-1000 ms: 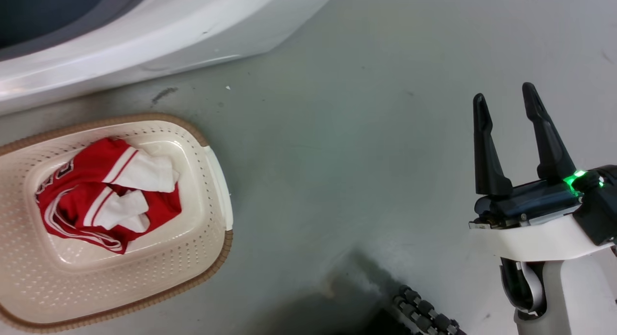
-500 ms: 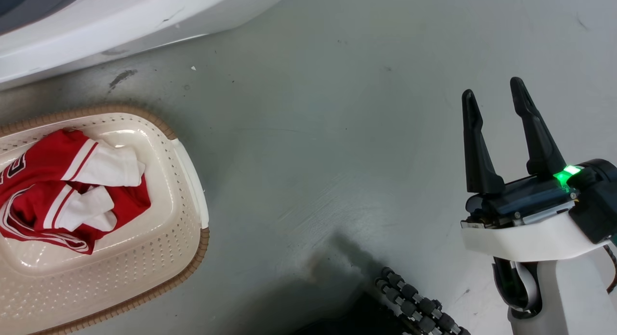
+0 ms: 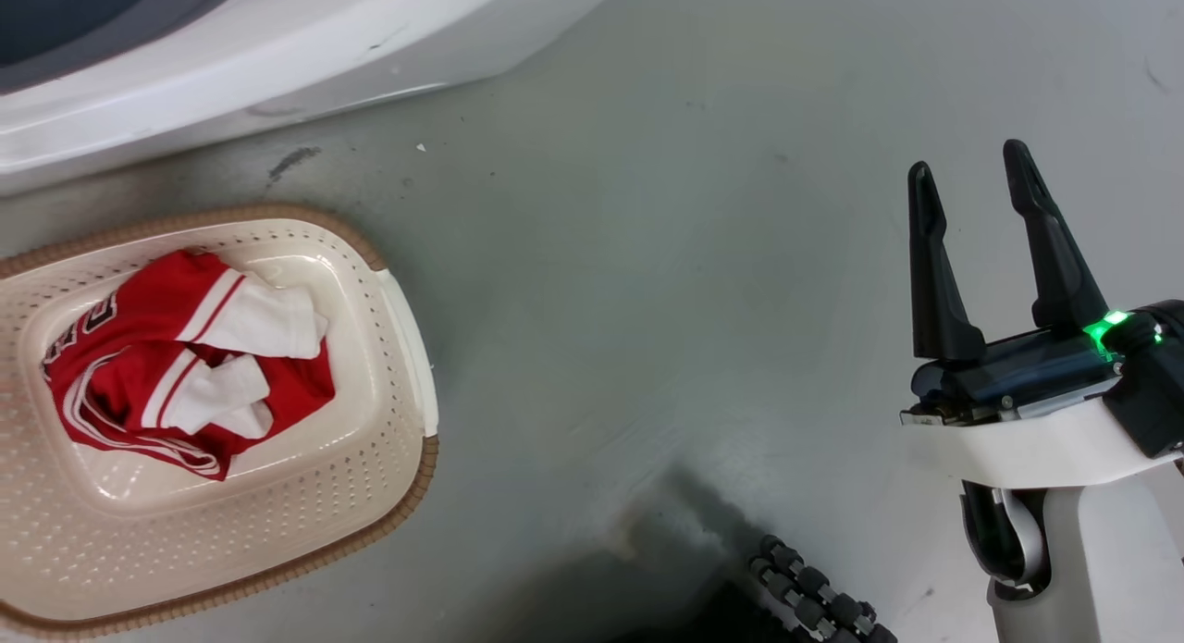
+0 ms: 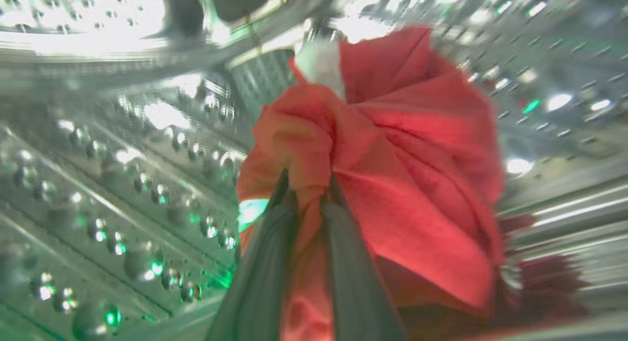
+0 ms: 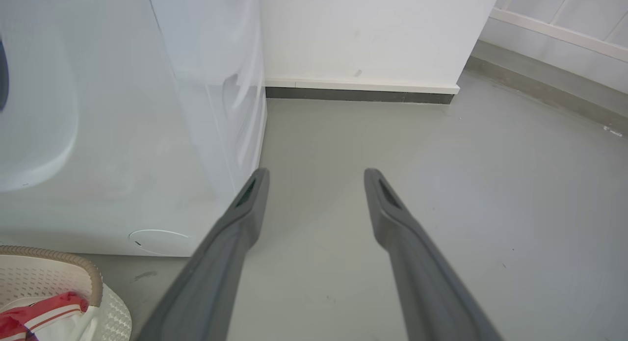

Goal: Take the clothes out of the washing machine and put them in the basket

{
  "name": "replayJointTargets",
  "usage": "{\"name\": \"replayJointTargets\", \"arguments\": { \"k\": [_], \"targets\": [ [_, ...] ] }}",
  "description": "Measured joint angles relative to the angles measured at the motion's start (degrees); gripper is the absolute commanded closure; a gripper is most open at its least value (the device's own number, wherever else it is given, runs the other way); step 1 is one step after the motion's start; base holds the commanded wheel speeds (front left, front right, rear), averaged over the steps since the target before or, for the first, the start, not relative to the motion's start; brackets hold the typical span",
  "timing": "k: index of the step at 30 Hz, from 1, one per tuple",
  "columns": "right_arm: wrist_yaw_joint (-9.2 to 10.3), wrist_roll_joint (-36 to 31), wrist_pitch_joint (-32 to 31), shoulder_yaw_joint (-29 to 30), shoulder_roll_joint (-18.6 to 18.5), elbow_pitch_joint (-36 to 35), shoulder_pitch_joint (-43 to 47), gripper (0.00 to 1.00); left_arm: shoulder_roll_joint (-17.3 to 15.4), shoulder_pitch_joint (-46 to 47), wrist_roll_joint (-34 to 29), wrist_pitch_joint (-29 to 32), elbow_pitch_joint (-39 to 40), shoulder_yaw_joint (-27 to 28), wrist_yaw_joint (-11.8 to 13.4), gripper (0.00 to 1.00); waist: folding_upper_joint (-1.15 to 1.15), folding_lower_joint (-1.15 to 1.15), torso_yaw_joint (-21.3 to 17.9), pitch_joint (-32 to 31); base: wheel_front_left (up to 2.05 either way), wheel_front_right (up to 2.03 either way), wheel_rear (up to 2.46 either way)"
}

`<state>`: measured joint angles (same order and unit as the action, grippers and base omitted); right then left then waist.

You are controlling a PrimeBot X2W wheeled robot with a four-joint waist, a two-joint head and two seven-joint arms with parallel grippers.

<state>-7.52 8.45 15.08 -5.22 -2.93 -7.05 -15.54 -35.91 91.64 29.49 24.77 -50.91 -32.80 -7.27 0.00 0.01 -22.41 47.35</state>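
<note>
Grey floor (image 3: 647,301) by white washing machine (image 3: 277,60): only camera shifted, striped red-white garment (image 3: 139,384) unmoved in cream basket (image 3: 407,495) before it; left gripper (image 4: 309,181) clamped on another red-white garment (image 4: 402,159) inside its drum (image 4: 122,184), right gripper (image 3: 967,157) fingers apart, one transfer left.

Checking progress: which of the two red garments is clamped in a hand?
The red garment with white parts, pinched by the left hand inside the steel drum; the red-and-white striped one lies loose in the basket.
</note>
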Motion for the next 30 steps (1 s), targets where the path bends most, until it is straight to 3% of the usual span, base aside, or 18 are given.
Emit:
{"name": "replayJointTargets", "arguments": {
  "k": [6, 15, 24, 30],
  "targets": [
    [0.0, -1.7, 0.0, 1.5, 0.0, 0.5, 0.0, 0.0, 2.2, -1.5, 0.0, -9.4, -2.4, 0.1, 0.2, 1.0, 0.0, 0.0, 2.0, -3.3, 0.0, 0.0, 0.0],
    [0.0, -5.2, 0.0, 3.2, 0.0, 1.9, 2.2, 0.0, 6.0, -11.9, 0.4, -24.7, -3.8, -1.0, 0.3, 1.0, 0.0, -0.01, 6.1, -10.8, 0.0, 0.0, 0.0],
    [0.0, -8.1, 0.0, 4.2, 0.0, 3.3, 5.6, 0.0, 8.9, -22.2, 1.1, -33.7, -2.9, -2.3, 0.5, 1.0, 0.0, -0.01, 10.9, -18.4, 0.0, 0.0, 0.0],
    [0.0, -9.1, 0.0, 4.8, 0.0, 4.0, 7.5, 0.0, 9.7, -29.0, -0.7, -38.4, 2.5, -4.1, 2.9, 1.0, 0.0, -0.01, 14.3, -22.8, 0.0, 0.0, 0.0]
  ]
}}
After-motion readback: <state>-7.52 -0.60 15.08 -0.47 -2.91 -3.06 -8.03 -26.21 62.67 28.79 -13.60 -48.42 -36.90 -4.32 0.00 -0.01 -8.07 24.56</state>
